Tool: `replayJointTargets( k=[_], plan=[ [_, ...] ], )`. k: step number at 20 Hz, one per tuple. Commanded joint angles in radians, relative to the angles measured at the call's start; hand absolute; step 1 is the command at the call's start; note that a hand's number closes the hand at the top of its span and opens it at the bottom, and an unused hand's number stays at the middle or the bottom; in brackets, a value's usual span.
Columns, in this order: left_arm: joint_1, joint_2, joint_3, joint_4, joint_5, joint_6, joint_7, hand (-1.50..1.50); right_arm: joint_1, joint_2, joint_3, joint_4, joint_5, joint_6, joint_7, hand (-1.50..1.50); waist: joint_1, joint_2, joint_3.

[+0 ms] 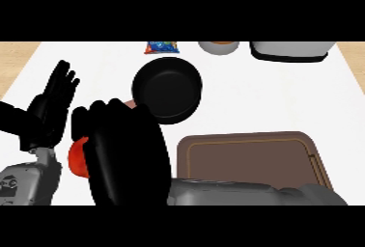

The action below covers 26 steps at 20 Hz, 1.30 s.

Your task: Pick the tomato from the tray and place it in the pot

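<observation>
left of the tray [249, 144], at about eight o'clock from the view's centre, the right hand [125, 154] is hanging over the white counter [271, 96] with its back turned to the head view. its fingers are curling downward round the tomato [76, 158], which is showing only as a red edge on the hand's nine o'clock side; the hand is hiding the rest. the tomato is therefore sitting in the hand's grasp, off the tray and not yet in the pot [167, 89]. the right forearm is coming in from five o'clock and crossing the tray's near edge, as a reach across to this side requires. the pot, black and round, is lying at one o'clock from the hand, its near rim just beside the fingertips. judging from this, the carrying step is under way, and the next move is calling for a short travel toward one o'clock before any release. risk noted: the hand is masking the tomato, so centring it over the pot's mouth is proving hard to confirm. the left hand [53, 103] is resting open, fingers up, at the view's nine o'clock, apart from the pot.
</observation>
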Motion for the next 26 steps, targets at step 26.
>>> replayJointTargets(
  k=[26],
  plan=[
    [0.013, -0.020, -0.004, 0.021, -0.013, -0.022, -0.059, 0.00, -0.146, 0.009, -0.142, 0.960, -0.255, -0.326, -0.363, 1.50, 0.020, 0.026, 0.001]
  ],
)
